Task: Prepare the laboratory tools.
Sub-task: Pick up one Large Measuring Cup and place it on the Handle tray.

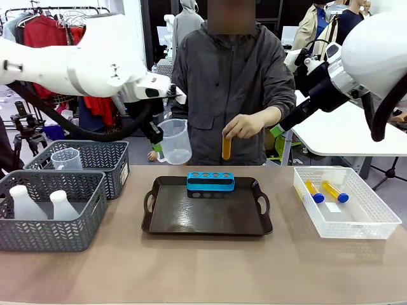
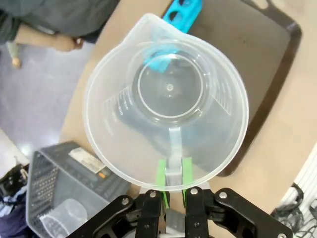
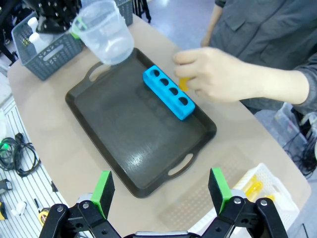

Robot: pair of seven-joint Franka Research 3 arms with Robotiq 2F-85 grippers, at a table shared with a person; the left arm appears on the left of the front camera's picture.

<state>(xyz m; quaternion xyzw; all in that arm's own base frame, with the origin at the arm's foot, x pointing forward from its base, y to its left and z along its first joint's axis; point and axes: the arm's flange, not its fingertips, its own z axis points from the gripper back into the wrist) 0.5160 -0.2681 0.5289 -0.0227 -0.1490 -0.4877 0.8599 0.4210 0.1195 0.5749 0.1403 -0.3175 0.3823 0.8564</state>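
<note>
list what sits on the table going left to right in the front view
grey mesh basket with two white flasks -> black tray carrying the blue tube rack -> white basket with two blue-capped yellow tubes

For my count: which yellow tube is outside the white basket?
The upright tube in the person's hand, near the blue rack; the other two lie in the basket.
</note>
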